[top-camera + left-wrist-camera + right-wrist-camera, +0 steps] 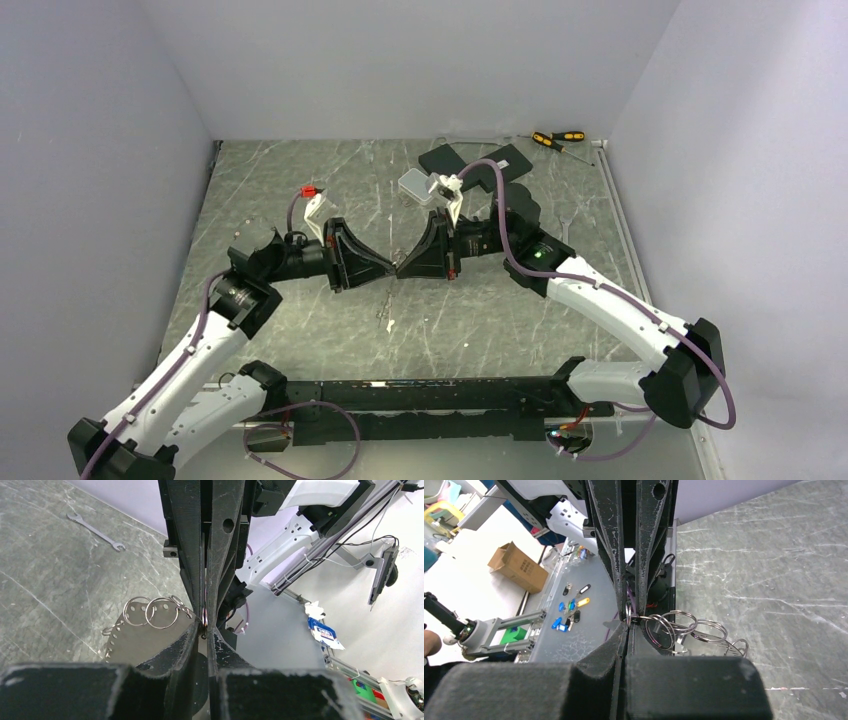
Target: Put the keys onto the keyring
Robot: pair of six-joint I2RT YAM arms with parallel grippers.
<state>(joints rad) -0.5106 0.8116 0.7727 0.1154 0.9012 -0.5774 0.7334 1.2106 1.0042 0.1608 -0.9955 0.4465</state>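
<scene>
My two grippers meet tip to tip above the middle of the table, the left gripper (pixel 387 270) pointing right and the right gripper (pixel 403 268) pointing left. The keyring (pixel 205 619) shows edge-on as a thin wire between the touching tips. My right gripper (pixel 628 626) is shut on it. My left gripper (pixel 205 631) has only a narrow slit between its fingers, and the tips pinch the same wire. Several smaller silvery rings (pixel 676 626) and a flat grey piece with holes (pixel 125 640) hang beside the pinch. Tiny pale bits (pixel 386 319) on the table may be keys.
A thin silvery wrench (pixel 95 530) lies on the marble top. At the back stand a small white box (pixel 417 187), black pads (pixel 450 158) and screwdrivers with orange handles (pixel 558 138). White walls close in the left, back and right sides.
</scene>
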